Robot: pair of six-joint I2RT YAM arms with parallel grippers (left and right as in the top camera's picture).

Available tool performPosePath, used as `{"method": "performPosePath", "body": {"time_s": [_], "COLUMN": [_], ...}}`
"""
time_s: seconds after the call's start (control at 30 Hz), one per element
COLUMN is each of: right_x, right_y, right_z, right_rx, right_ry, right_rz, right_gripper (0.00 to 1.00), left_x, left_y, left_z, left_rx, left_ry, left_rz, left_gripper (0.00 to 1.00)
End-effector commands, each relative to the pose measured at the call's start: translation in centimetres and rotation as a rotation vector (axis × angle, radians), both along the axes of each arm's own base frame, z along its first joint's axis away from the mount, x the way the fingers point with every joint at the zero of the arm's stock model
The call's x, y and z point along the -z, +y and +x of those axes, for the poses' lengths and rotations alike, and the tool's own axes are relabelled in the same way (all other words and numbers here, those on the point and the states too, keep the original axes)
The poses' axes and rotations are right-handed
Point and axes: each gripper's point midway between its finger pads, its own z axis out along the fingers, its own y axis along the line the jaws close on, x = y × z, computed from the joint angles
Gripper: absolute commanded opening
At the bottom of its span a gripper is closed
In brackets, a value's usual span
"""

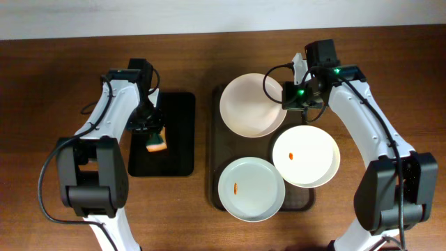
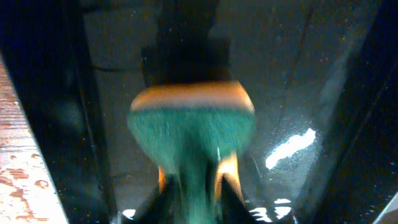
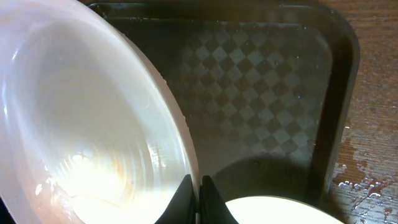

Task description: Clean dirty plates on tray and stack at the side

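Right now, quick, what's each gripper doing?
Left gripper: closed on the sponge.
Right gripper: closed on the rim of the back plate.

**White plates, brown tray, green sponge**

You see three white plates. The upper plate (image 1: pixel 253 104) is plain and creamy, while the right plate (image 1: pixel 305 155) and lower plate (image 1: pixel 251 188) each carry a small orange-red smear. The tray (image 3: pixel 261 68) is dark brown with a faint checker pattern. The sponge (image 2: pixel 193 134) is green over orange, the small tray (image 1: pixel 178 132) glossy black, the table (image 1: pixel 56 63) brown woodgrain.
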Motion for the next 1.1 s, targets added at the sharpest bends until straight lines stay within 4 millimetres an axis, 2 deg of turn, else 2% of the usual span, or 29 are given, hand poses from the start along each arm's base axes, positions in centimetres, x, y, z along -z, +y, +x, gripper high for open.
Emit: {"method": "performPosePath", "body": {"time_s": [0.0,0.07,0.1,0.13,0.2,0.23,0.3,0.37,0.43,0.53,0.6,0.7,0.93,1.07], "right_x": [-2.2,-2.6,-2.8,-2.8,-3.4,-3.6,-4.4,-4.6,-4.3,-4.2,-5.2,-7.7,-12.1,-13.8], "right_y": [0.6,2.2,4.0,6.5,12.6,14.5,19.6,23.3,25.2,26.8,27.9,29.2,29.7,29.7], "right_z": [0.1,-0.4,-0.9,-1.6,-3.1,-3.3,-3.6,-4.0,-2.5,-0.4,0.3,0.2,0.2,0.3], "right_rx": [-0.030,-0.072,-0.114,-0.174,-0.311,-0.327,-0.404,-0.453,-0.429,-0.464,-0.582,-0.784,-0.795,-0.791], "right_ry": [-0.052,-0.055,-0.060,-0.065,-0.123,-0.160,-0.295,-0.374,-0.478,-0.592,-0.710,-0.890,-1.042,-1.106], "right_rz": [0.001,0.001,0.004,0.006,0.014,-0.003,-0.040,-0.030,-0.078,-0.092,-0.133,-0.235,-0.243,-0.283], "right_gripper": [0.04,0.04,0.04,0.04,0.04,0.04,0.04,0.04,0.04,0.04,0.04,0.04,0.04,0.04], "left_x": [-4.1,-8.3,-11.0,-14.4,-20.8,-22.6,-26.4,-28.3,-29.6,-30.1,-30.0,-30.0,-30.0,-30.0], "left_y": [-0.3,0.8,2.0,3.8,8.6,10.3,13.1,13.6,13.3,13.1,13.2,13.2,13.2,13.2], "left_z": [0.4,0.6,0.3,-0.5,-3.5,-5.0,-8.1,-9.7,-10.7,-11.1,-11.0,-11.0,-11.0,-11.0], "left_rx": [0.034,0.004,-0.023,-0.070,-0.249,-0.316,-0.414,-0.442,-0.441,-0.439,-0.440,-0.439,-0.439,-0.440], "left_ry": [-0.091,-0.190,-0.253,-0.335,-0.503,-0.552,-0.672,-0.737,-0.782,-0.800,-0.799,-0.799,-0.799,-0.799], "left_rz": [-0.035,-0.039,-0.037,-0.032,-0.008,0.006,0.051,0.072,0.080,0.082,0.082,0.082,0.082,0.082], "left_gripper": [1.00,1.00,1.00,1.00,1.00,1.00,1.00,1.00,1.00,1.00,1.00,1.00,1.00,1.00]}}
